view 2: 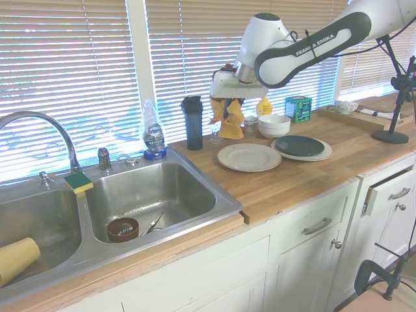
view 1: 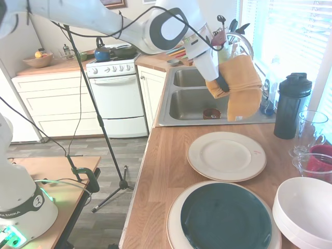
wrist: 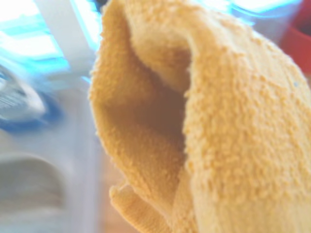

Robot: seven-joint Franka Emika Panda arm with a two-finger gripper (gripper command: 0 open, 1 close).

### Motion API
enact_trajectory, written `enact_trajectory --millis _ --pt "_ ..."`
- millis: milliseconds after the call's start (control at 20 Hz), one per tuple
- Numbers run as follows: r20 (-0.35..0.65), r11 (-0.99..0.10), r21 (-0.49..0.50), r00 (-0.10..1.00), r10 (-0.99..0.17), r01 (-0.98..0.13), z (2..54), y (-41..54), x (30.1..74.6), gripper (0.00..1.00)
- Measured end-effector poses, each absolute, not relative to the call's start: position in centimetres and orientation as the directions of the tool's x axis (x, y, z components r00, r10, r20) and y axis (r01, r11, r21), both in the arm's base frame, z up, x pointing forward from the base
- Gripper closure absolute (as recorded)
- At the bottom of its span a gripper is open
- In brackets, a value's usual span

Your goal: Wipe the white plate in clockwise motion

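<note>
Three plates (view 1: 226,155) (one dark), two bowls (view 1: 306,207)

The white plate (view 1: 226,155) is set on the counter (view 1: 166,166) between the sink (view 1: 194,101) and a larger plate (view 1: 179,218), on which a second plate (view 1: 225,217) is stacked. Two bowls are placed beside that stack. A cloth (view 1: 241,85) is held above the counter by the gripper (view 1: 224,85), off the white plate.

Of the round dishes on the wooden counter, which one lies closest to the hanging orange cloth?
The white plate with the thin tan rim, bare and flat. The dark plate sits on a larger white plate, farther away; the deep white bowls are farther too.
</note>
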State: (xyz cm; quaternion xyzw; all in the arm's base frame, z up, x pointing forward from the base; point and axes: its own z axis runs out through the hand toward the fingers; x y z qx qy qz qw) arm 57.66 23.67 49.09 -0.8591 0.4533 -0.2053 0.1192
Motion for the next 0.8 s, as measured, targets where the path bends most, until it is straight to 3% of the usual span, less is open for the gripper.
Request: enact_trajectory --millis 400,800 --pt "0.182 -0.55 -0.211 0.52 -0.834 -0.808 46.7 18.2 54.8 1.0" --pt "0.088 -0.566 -0.077 0.56 -0.824 -0.821 41.2 16.9 55.3 1.0"
